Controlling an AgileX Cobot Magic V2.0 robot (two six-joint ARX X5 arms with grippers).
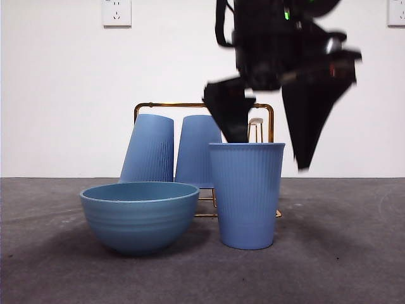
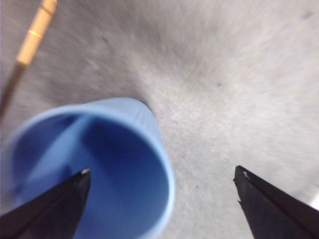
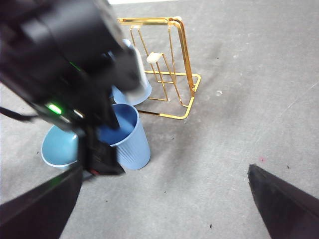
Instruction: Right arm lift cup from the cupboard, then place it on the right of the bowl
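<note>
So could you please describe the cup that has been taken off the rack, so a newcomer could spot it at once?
Start at the gold wire rack at the back, then come forward to the wide blue bowl. The cup stands just right of that bowl, beneath the open left gripper. Unlike the two tumblers on the rack, mouths down, it stands mouth up on the table.

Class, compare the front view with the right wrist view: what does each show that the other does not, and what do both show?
Only the front view shows the wall socket behind the table. Only the right wrist view shows the right gripper, jaws open and away from the things, and the inside of the bowl. Both show the gold rack, the bowl, the upright cup and the left gripper, jaws open at the cup's rim.
</note>
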